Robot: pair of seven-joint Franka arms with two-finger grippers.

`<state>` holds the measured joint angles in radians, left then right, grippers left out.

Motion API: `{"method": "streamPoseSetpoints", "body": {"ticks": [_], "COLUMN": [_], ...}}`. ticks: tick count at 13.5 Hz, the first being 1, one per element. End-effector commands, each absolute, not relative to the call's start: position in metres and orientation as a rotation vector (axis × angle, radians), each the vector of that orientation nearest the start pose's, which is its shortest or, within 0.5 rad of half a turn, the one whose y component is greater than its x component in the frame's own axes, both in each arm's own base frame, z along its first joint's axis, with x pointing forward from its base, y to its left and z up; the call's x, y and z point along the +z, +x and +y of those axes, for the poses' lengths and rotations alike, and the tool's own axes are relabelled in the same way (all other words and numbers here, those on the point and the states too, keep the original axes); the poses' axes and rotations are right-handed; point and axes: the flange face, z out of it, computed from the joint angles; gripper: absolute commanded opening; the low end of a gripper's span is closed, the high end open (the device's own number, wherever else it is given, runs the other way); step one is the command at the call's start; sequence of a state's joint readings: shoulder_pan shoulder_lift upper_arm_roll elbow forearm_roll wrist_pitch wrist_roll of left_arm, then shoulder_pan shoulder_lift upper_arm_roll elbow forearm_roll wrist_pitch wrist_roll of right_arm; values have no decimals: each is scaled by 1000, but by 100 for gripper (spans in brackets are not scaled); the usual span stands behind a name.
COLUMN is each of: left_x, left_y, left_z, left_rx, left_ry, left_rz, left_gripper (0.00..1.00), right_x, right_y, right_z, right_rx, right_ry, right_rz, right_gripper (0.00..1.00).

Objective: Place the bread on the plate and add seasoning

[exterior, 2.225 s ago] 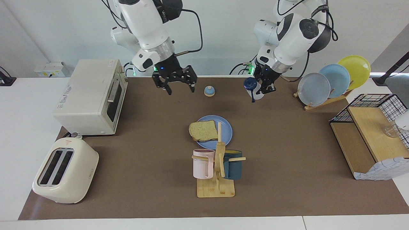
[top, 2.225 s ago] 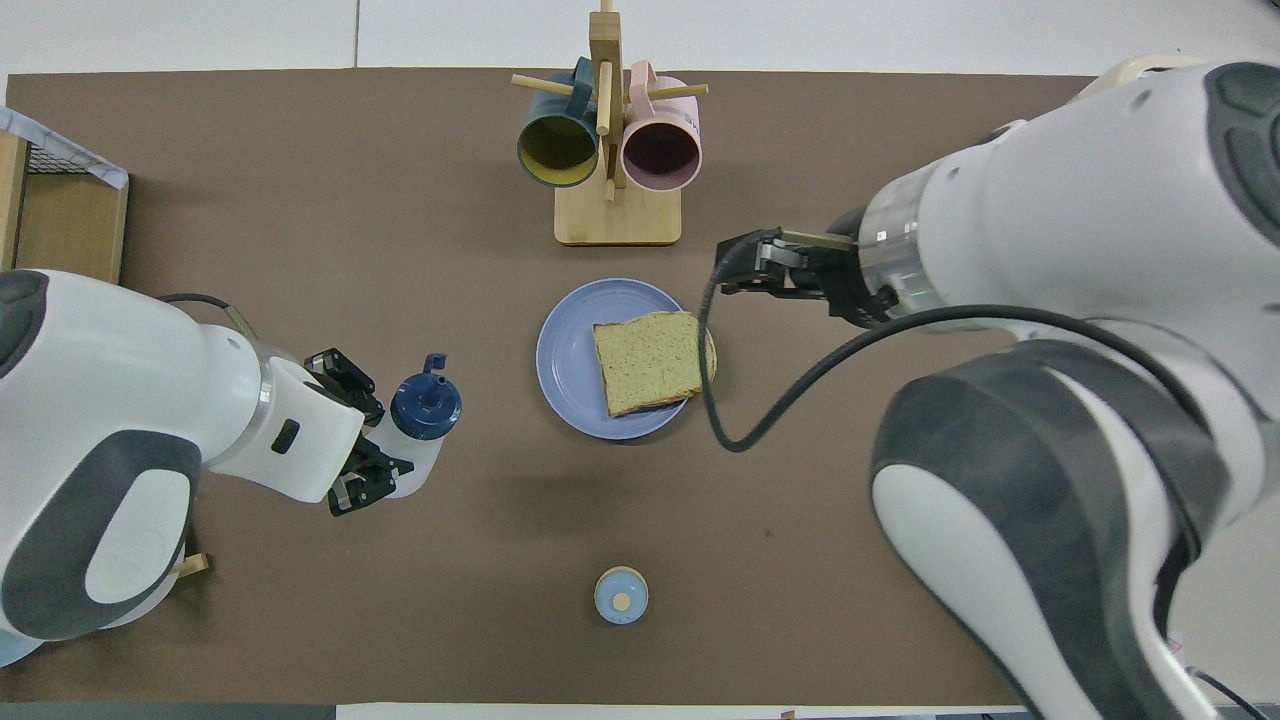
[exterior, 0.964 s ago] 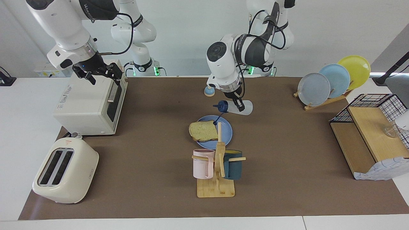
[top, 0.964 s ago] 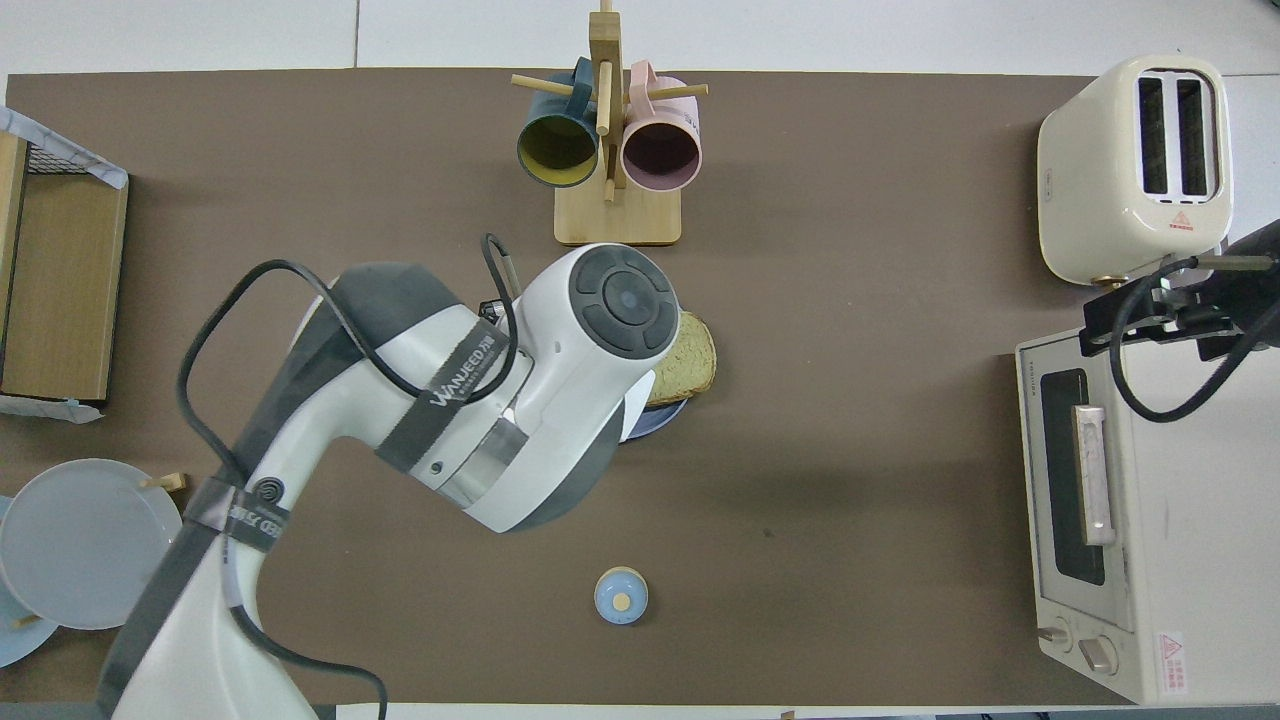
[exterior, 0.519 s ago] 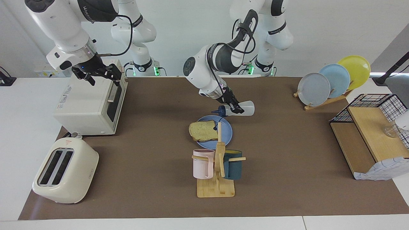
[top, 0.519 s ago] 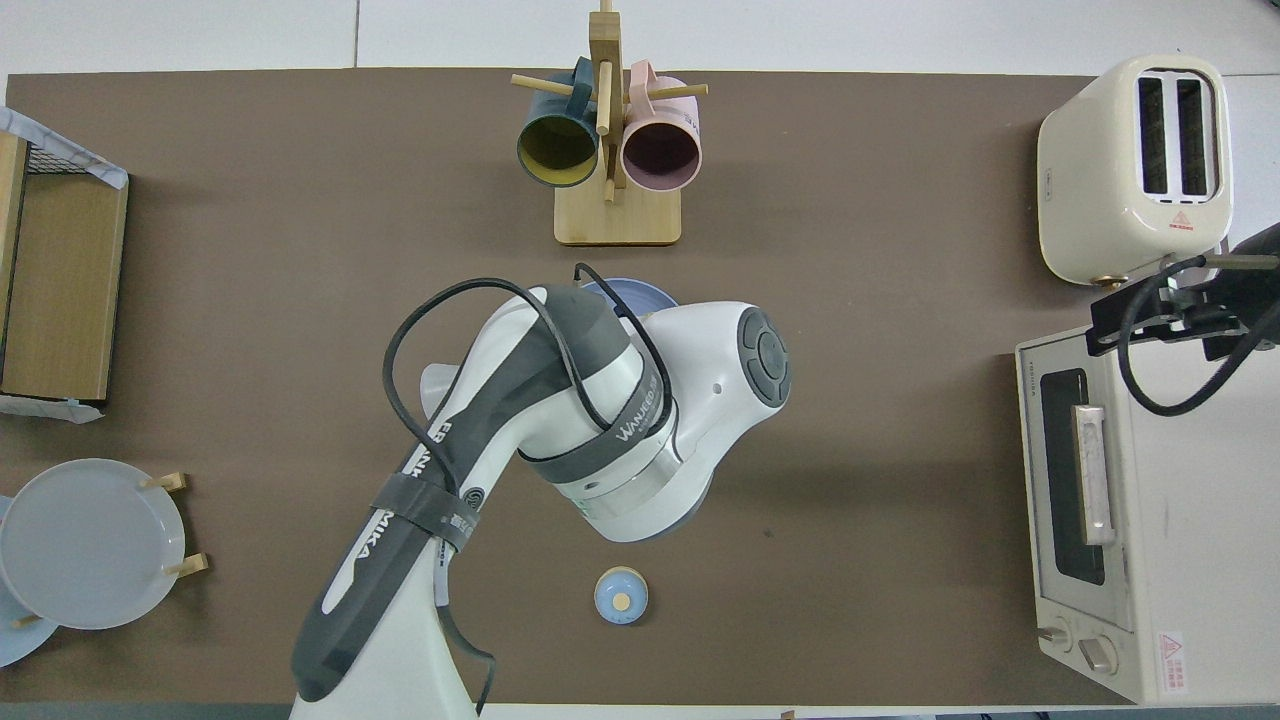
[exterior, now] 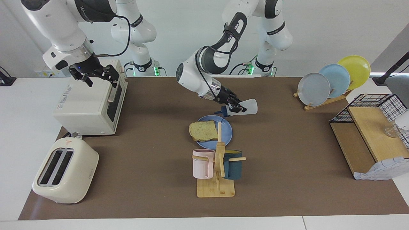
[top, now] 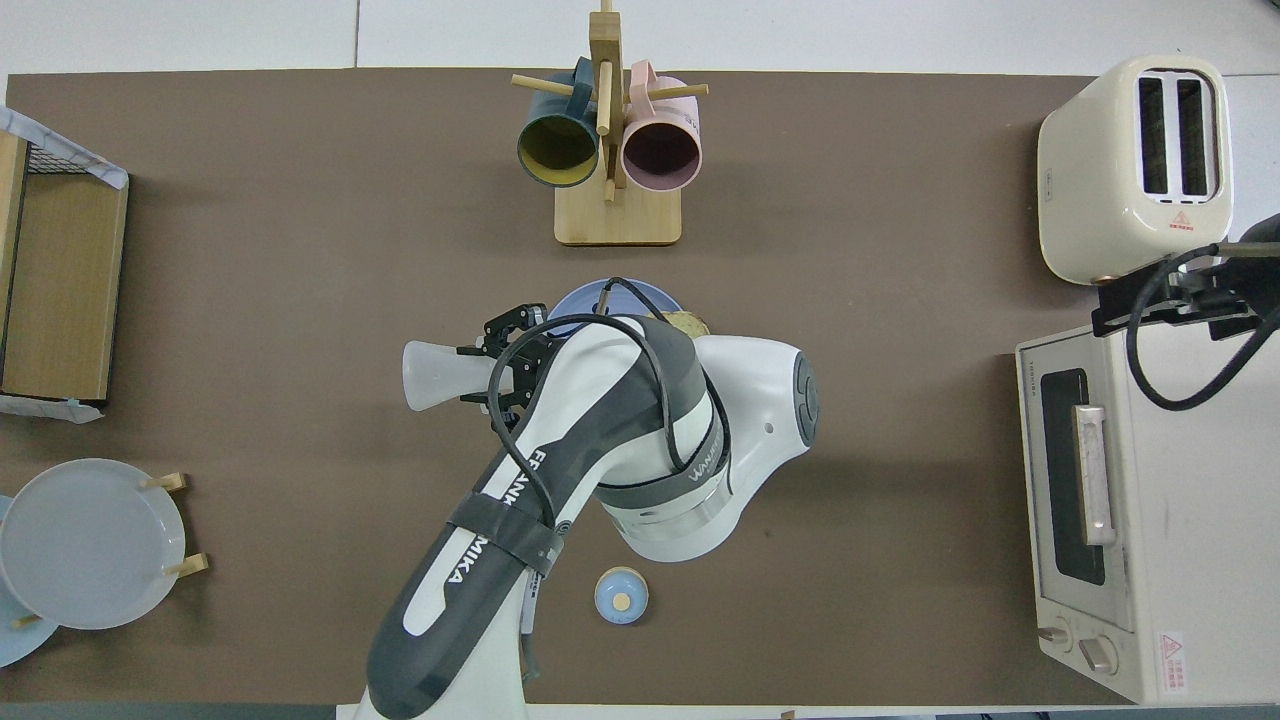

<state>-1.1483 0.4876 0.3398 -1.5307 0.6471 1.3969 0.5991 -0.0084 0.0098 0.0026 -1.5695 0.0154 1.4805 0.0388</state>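
The bread (exterior: 202, 131) lies on the blue plate (exterior: 227, 134) at the table's middle, overhanging the rim toward the right arm's end. My left gripper (exterior: 235, 107) is shut on the seasoning (exterior: 248, 107), a whitish bottle tipped on its side. Its dark blue cap (exterior: 224, 111) points down over the plate's rim on the robots' side. From above, the left arm covers most of the plate (top: 585, 297) and bread (top: 691, 322); only the seasoning's base (top: 432, 375) sticks out past the left gripper (top: 505, 365). My right gripper (exterior: 99, 79) waits open above the toaster oven (exterior: 89, 99).
A cream toaster (exterior: 65, 171) stands beside the oven, farther from the robots. A mug rack (exterior: 216, 166) with a pink and a teal mug stands just past the plate. A small bell (top: 620, 595) sits near the robots. An upright plate rack (exterior: 332, 80) and a wire shelf (exterior: 370, 137) are at the left arm's end.
The left arm carried the seasoning over the plate and tipped it on its side; in the last second its wrist swung round and raised the base. The right gripper withdrew above the oven.
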Motion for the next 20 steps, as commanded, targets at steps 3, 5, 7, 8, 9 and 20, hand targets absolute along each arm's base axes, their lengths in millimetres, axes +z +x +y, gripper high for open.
{"method": "streamPoseSetpoints", "body": {"ticks": [3,5,7,8,9,20], "left_x": [353,357,333,312,313,322], "left_y": [454,458,461,462,463,470], "left_z": [-446,-450,-455,-458,-459,-470], "left_rx": [612,574,574,594,589,477], "left_ry": [-1459,-1375,-1258,-1218,-1216,-1015], "left_rz": [1419,1380,1340,1327,1324,1266], "left_gripper": [0,0,0,0,0,0], "right_x": [617,617,616,616,614,614], "right_y": [542,542,539,539,539,539], "right_z": [-7,-11,-17,-16,-16,-16], "right_rx": [137,142,166,163,168,168], "right_ry": [-3135,-3134,-3132,-3133,-3132,-3128], "right_rz": [-29,-24,-5,-5,0,7], "right_gripper": [100,100,100,100,100,100]}}
